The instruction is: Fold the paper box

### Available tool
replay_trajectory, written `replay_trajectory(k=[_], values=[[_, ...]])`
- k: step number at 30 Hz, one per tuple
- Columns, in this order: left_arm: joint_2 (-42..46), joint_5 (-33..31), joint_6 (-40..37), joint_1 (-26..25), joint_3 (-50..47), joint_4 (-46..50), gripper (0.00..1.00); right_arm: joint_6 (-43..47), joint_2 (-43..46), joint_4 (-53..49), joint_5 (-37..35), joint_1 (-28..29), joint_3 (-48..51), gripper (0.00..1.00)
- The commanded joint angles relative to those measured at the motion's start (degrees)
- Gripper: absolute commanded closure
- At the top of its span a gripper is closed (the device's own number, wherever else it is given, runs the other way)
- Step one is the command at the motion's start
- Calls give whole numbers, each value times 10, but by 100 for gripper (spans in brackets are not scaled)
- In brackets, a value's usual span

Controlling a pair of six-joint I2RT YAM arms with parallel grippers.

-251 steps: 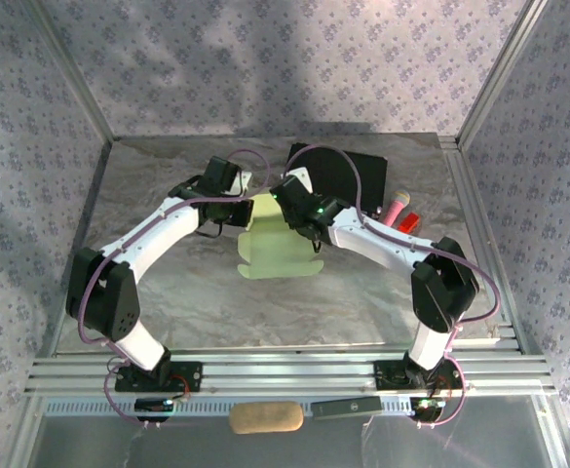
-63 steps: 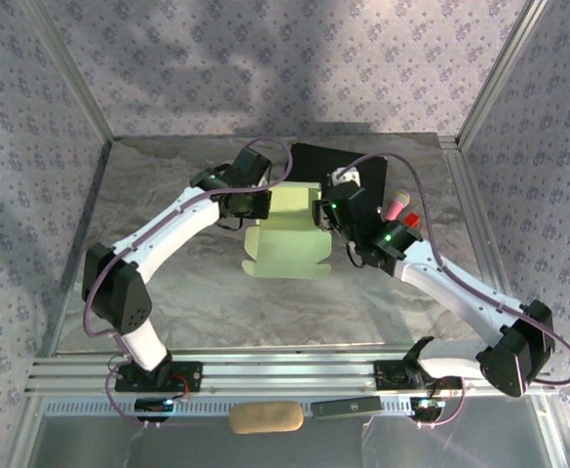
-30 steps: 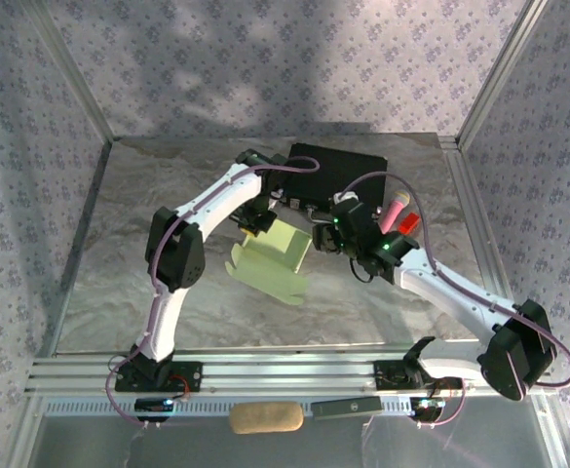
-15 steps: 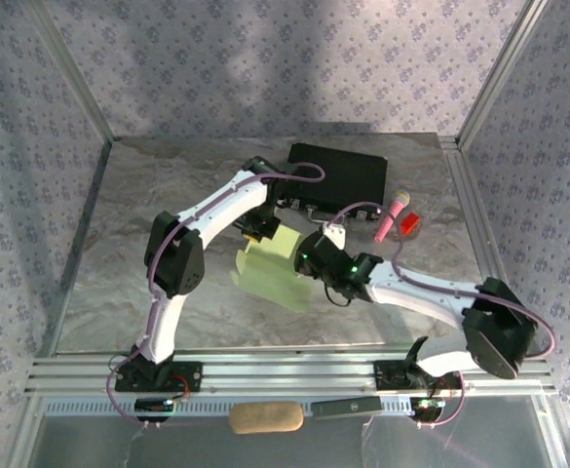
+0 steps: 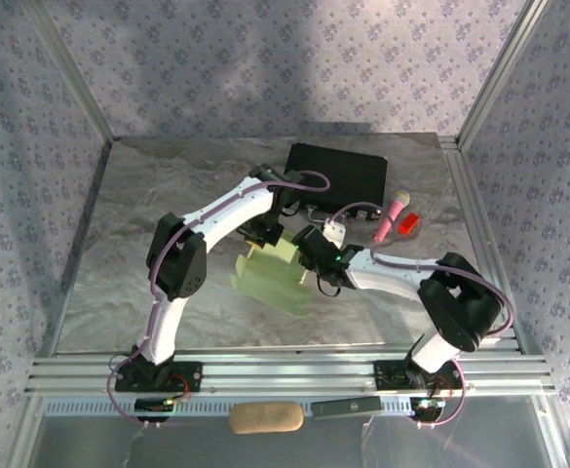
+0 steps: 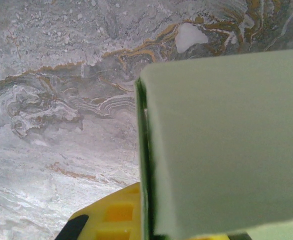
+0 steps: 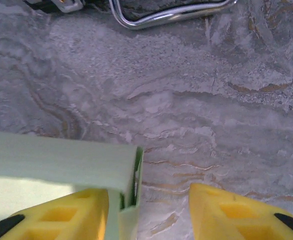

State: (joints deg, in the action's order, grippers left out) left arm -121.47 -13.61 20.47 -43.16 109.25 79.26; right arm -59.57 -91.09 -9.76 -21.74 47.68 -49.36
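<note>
Surface: grey marbled tabletop, matte, with rusty veins; patterned fabric walls around it, aluminium rails along the near edge. Landmark: the black case, a flat rectangle at the far side, with a curved bright metal handle on its near edge. Contents of the case: cannot tell.

Just in front of the case, slightly to its left, lies the paper box. Thin pale yellow-green card, smooth, with crisp folds. Not a closed container: one panel stands folded up, and the sheet with its scalloped tabs lies flat on the side away from the case. In the left wrist view the raised panel is broad and plain, with a dark green seam down its doubled edge.

Between case and box, the left gripper is clenched on the raised panel. In front of the case's near edge, the right gripper has its jaws apart, grasping nothing; the folded card corner sits in the gap against one yellow plastic finger.

Off the case's right near corner: a pink stick-shaped item and a small red item just beside it
</note>
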Motion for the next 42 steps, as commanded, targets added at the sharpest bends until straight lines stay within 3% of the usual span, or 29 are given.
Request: replay_trajectory(k=[1,14,21,29,35,38,42], values=[[31,-14,9,-6,4,6,100,-8,-13,11,2,-7,-12,58],[34,-19,11,-15,17,13,100,4,-47,-2,-15,-17,-36,77],[33,-27,15,-22,22,19,100,-5,-51,-46,-43,-11,-44,100],[35,-34,21,-26,37,21,100,0,-38,-56,-51,-8,-45,100],[31,-39,22,-31,37,21,100,59,32,4,-55,13,-8,64],[27,-39,22,-31,39,22,100,75,71,17,-48,19,9,55],[23,-40,20,-32,45,24,100,80,108,4,-48,26,17,52]])
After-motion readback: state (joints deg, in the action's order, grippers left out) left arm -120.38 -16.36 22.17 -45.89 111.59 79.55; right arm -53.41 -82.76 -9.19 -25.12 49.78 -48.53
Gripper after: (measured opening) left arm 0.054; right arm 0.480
